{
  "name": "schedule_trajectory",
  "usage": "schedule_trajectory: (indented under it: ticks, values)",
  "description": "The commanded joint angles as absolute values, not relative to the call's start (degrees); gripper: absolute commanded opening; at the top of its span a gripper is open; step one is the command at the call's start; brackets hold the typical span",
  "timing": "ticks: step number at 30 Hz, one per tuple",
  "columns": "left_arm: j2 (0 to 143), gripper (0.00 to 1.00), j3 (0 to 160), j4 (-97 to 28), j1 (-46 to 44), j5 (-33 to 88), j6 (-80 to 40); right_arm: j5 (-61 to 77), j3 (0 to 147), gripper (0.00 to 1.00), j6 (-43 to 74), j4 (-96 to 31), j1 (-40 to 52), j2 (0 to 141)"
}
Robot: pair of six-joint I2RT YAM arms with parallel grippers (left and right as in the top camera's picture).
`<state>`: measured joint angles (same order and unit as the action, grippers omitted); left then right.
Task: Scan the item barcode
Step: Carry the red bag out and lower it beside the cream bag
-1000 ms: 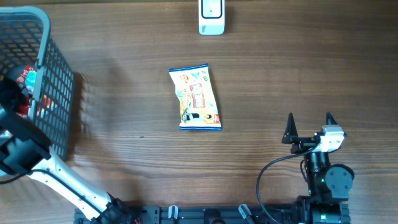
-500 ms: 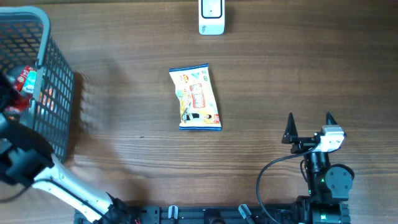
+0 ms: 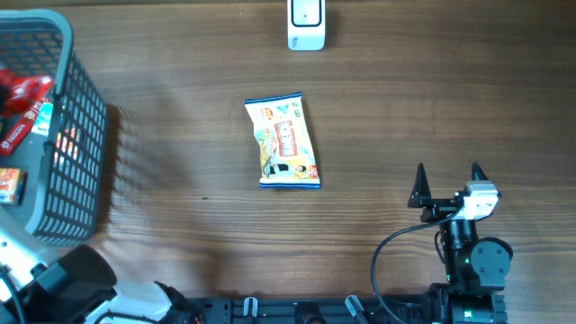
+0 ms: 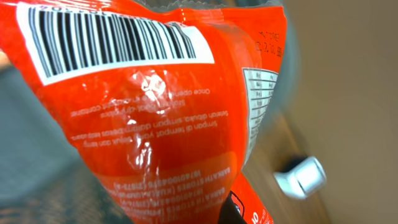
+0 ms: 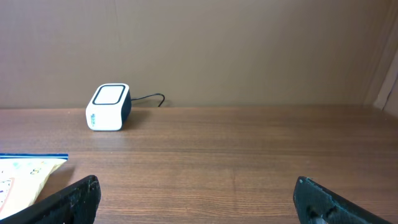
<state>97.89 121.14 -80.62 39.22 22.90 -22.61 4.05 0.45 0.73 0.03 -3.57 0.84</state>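
I'm gripping the red packet in my left tool, pinched tight, over the basket and well apart from the scanner. My right tool is resting spread wide, empty. The slick film could be slipping, turning its barcode away.

I count two snack packets, a red packet at the far left over the single grey basket and a pale packet mid-table, plus several small items inside that basket and one white scanner at the far edge.
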Motion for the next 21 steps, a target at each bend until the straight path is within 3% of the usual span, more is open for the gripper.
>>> schedule_trajectory:
  ticks: [1,7,14,21]
  values:
    - [96.25,0.04,121.84,-82.19,31.68,30.81,-22.61,4.54,0.27,1.00,0.14,0.19,-3.81,0.43]
    - [96.79,0.04,121.10,-84.16,16.58,27.29,-19.05,4.51,0.27,1.00,0.14,0.19,-3.81,0.43]
    - [96.88,0.04,110.76,-83.53,-0.91,7.35,-22.76,4.54,0.27,1.00,0.14,0.19,-3.81,0.43]
    - [96.88,0.04,86.74,-67.09,-9.50,4.03,-33.80,4.51,0.27,1.00,0.12,0.19,-3.81,0.43]
